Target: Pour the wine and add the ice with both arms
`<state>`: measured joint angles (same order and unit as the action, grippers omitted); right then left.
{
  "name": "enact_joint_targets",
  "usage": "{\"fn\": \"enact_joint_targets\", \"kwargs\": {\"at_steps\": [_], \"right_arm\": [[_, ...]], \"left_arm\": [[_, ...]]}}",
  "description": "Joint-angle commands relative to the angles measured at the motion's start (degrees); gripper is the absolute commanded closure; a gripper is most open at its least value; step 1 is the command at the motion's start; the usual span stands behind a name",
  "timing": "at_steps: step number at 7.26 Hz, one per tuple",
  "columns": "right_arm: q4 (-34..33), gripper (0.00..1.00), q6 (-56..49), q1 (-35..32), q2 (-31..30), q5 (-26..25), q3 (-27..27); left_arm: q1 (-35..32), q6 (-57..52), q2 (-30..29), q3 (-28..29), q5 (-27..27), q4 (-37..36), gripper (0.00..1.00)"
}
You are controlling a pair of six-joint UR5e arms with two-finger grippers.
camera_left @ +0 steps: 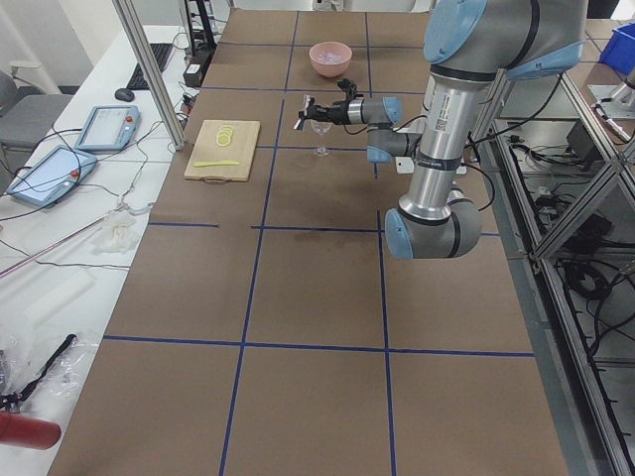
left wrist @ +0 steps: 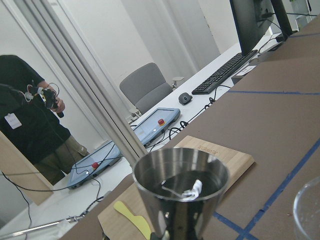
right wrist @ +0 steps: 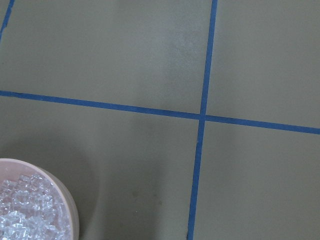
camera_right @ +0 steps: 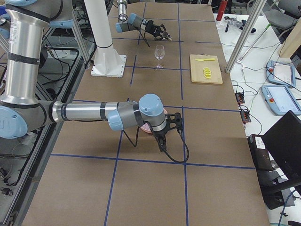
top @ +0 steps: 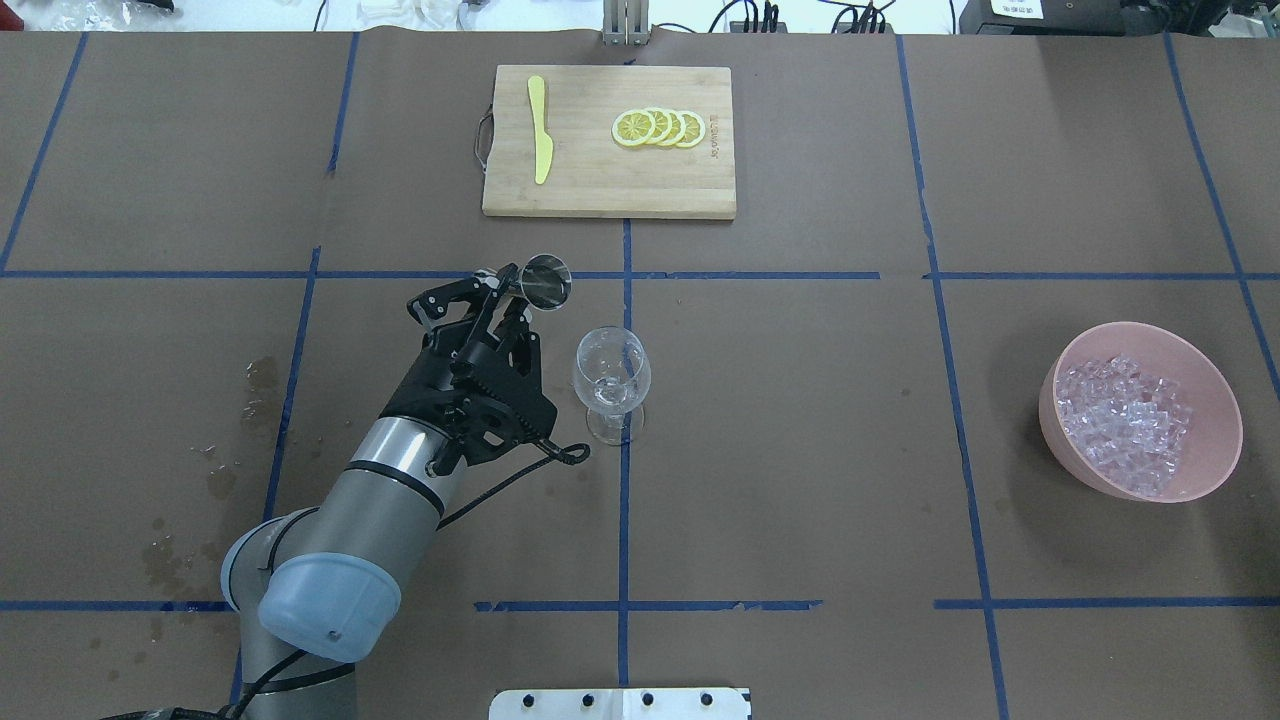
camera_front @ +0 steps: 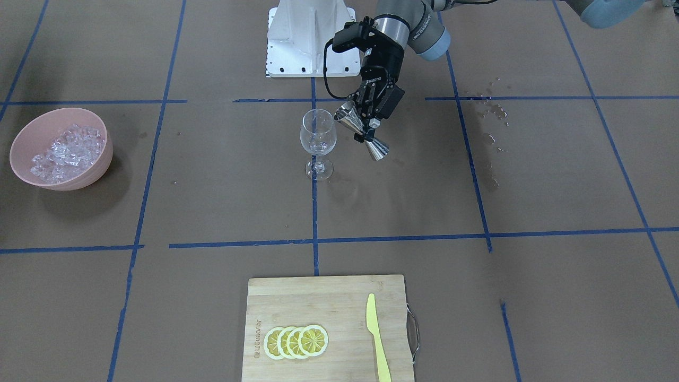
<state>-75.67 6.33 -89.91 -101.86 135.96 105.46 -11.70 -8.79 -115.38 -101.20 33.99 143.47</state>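
**Measuring cup tilted at the glass**

Your left gripper (camera_front: 366,131) clamps a steel measuring cup (camera_front: 375,147) by its waist, tilted, mouth just beside the wine glass (camera_front: 318,139) rim. The ice (camera_front: 68,153) lies heaped in the pink bowl (camera_front: 98,168), well apart from the glass. The right gripper (camera_right: 170,129) hangs near that bowl; whether its fingers are open, you cannot tell.

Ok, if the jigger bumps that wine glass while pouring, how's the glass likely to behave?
The wine glass probably tips easily: a wide bowl on a thin stem over a small foot. It looks thin and clear, so likely fragile and light. The jigger in the left gripper is tilted close beside its rim, so little margin.
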Motion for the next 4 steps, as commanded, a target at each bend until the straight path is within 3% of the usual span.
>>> {"fn": "enact_joint_targets", "kwargs": {"at_steps": [1, 4], "right_arm": [[0.0, 0.0, 0.2, 0.0, -0.1, 0.0, -0.1], [-0.1, 0.0, 0.4, 0.0, -0.1, 0.0, -0.3]], "left_arm": [[3.6, -9.9, -1.4, 0.3, -4.4, 0.0, 1.0], [4.7, -21.5, -2.2, 0.1, -7.4, 0.1, 1.0]]}}
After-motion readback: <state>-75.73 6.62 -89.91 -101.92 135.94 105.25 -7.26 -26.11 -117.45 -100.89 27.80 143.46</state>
